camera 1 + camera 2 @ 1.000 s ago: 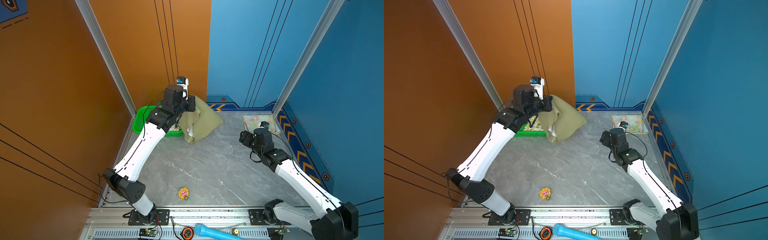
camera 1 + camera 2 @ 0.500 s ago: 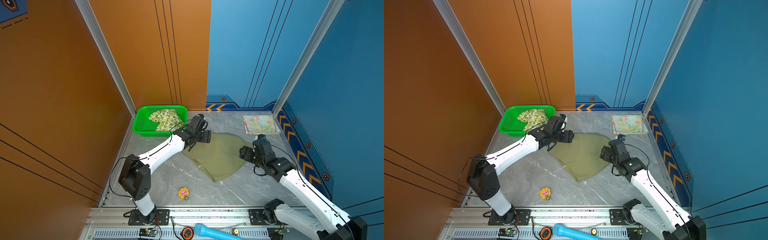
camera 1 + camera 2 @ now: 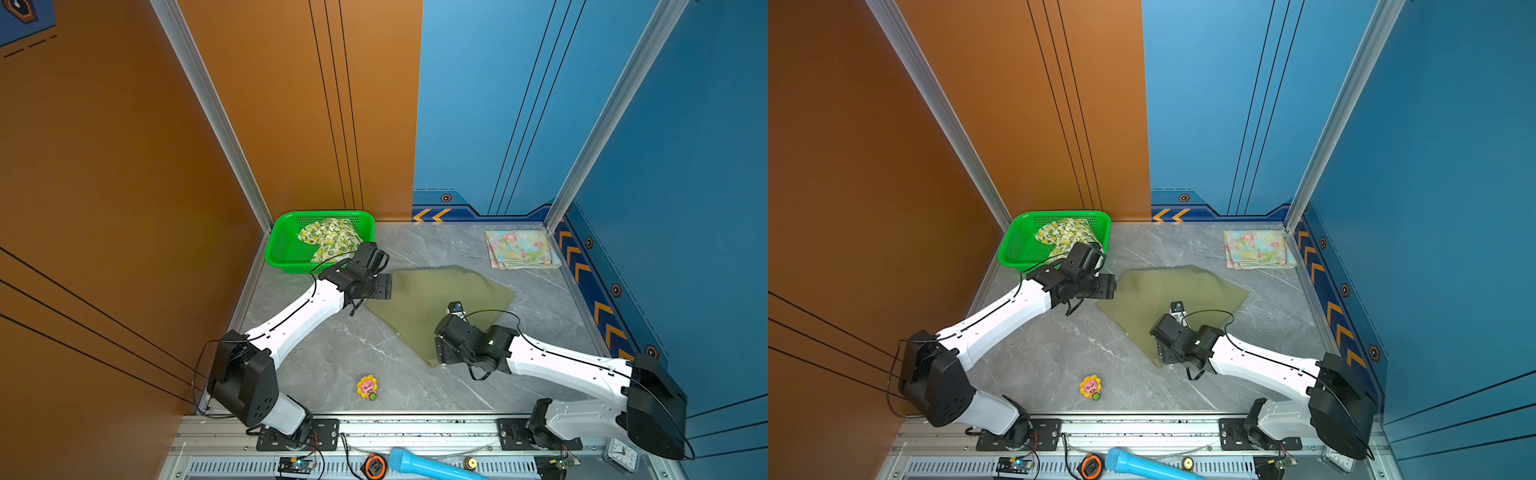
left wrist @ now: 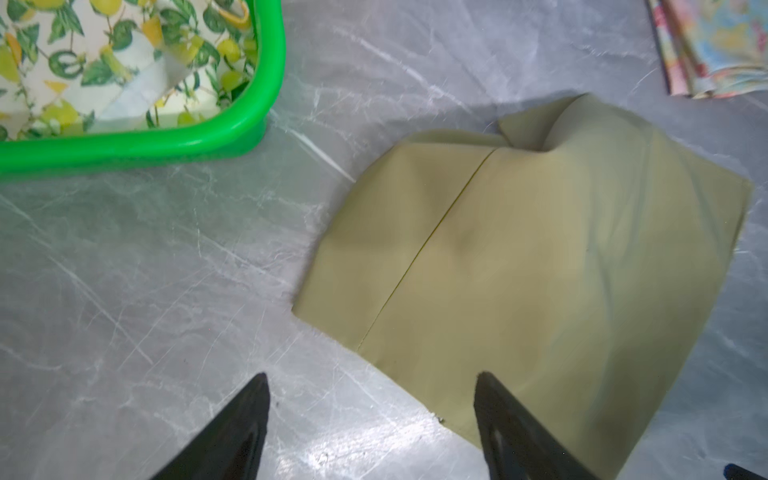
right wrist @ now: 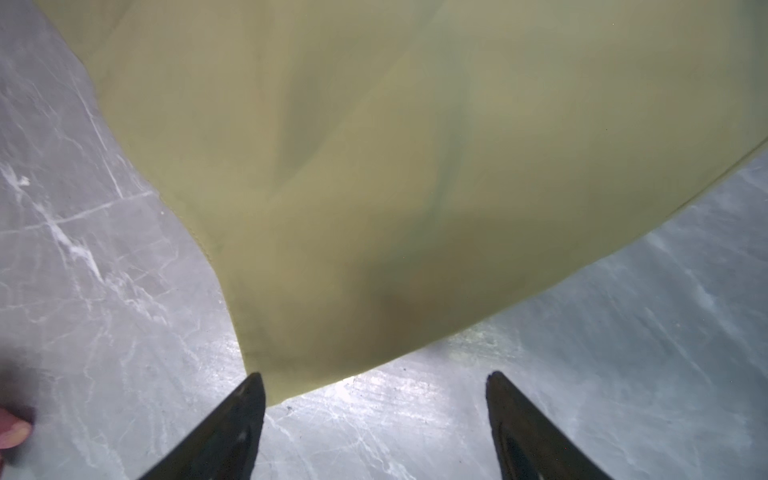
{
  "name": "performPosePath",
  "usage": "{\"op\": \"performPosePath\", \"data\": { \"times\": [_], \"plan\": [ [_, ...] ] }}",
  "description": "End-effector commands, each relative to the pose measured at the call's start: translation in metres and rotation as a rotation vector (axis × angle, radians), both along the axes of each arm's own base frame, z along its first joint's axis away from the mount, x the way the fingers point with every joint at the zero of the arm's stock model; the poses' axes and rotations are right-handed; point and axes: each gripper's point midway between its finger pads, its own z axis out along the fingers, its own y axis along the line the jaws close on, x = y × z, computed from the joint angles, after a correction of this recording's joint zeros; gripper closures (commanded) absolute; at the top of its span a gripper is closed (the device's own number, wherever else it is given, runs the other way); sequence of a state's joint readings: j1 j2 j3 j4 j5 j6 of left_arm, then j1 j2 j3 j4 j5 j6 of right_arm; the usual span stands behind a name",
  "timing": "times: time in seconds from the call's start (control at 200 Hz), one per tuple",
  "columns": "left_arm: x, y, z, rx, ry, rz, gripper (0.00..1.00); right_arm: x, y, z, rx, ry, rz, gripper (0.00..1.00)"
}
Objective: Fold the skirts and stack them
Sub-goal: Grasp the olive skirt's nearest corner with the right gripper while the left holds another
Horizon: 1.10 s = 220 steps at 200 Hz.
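Observation:
The olive green skirt (image 3: pixel 432 303) (image 3: pixel 1167 291) lies spread flat in the middle of the table. My left gripper (image 4: pixel 372 376) (image 3: pixel 384 286) is open at the skirt's left edge, one finger over the cloth (image 4: pixel 519 257) and one over bare table. My right gripper (image 5: pixel 376 374) (image 3: pixel 442 353) is open at the skirt's near corner (image 5: pixel 374 145), holding nothing. The lemon-print skirt (image 3: pixel 330 239) (image 4: pixel 104 62) sits crumpled in the basket. The floral pastel skirt (image 3: pixel 519 249) (image 3: pixel 1256 249) lies folded at the back right.
The green mesh basket (image 3: pixel 282 249) (image 3: pixel 1013 249) stands at the back left, just behind my left wrist. A small sunflower toy (image 3: pixel 367 387) lies near the front edge. A blue cylinder (image 3: pixel 428 467) and a tape measure (image 3: pixel 375 465) rest on the front rail.
The left gripper carried the olive skirt from above the basket down onto the table and let go of it. The right arm drew back to the skirt's near corner.

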<state>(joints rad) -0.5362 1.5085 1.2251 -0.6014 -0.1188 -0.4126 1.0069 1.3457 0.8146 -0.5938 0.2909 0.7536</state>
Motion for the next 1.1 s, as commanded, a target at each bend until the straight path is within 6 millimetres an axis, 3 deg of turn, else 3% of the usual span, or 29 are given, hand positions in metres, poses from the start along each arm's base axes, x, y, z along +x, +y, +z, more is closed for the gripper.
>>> {"op": "performPosePath", "data": {
  "times": [0.0, 0.22, 0.446, 0.561, 0.651, 0.701, 0.851, 1.026, 1.096],
  "plan": [
    [-0.012, 0.015, -0.011, 0.018, 0.055, 0.023, 0.21, 0.001, 0.009, 0.0, -0.075, -0.029, 0.001, 0.17],
    [-0.019, 0.027, -0.013, 0.001, 0.073, 0.038, 0.21, -0.002, 0.032, -0.025, -0.16, -0.003, 0.04, 0.22],
    [-0.022, 0.035, -0.011, -0.002, 0.072, 0.05, 0.21, -0.015, 0.03, -0.046, -0.185, 0.05, 0.037, 0.37],
    [-0.02, 0.035, -0.017, 0.008, 0.085, 0.053, 0.21, -0.017, 0.022, -0.053, -0.194, 0.061, 0.031, 0.58],
    [-0.019, 0.033, -0.025, 0.017, 0.109, 0.051, 0.21, -0.016, 0.013, -0.053, -0.187, 0.074, 0.022, 0.89],
    [-0.02, 0.031, -0.031, 0.024, 0.124, 0.046, 0.21, -0.014, 0.004, -0.049, -0.177, 0.065, 0.009, 1.0],
    [-0.017, 0.023, -0.049, 0.047, 0.171, 0.039, 0.21, -0.01, -0.031, -0.03, -0.121, 0.019, -0.056, 1.0],
    [-0.013, -0.002, -0.07, 0.065, 0.224, -0.009, 0.23, -0.005, -0.068, -0.02, -0.058, -0.001, -0.151, 1.0],
    [-0.015, -0.012, -0.08, 0.077, 0.249, -0.032, 0.23, -0.006, -0.08, -0.018, -0.055, 0.002, -0.177, 0.82]
  ]
}}
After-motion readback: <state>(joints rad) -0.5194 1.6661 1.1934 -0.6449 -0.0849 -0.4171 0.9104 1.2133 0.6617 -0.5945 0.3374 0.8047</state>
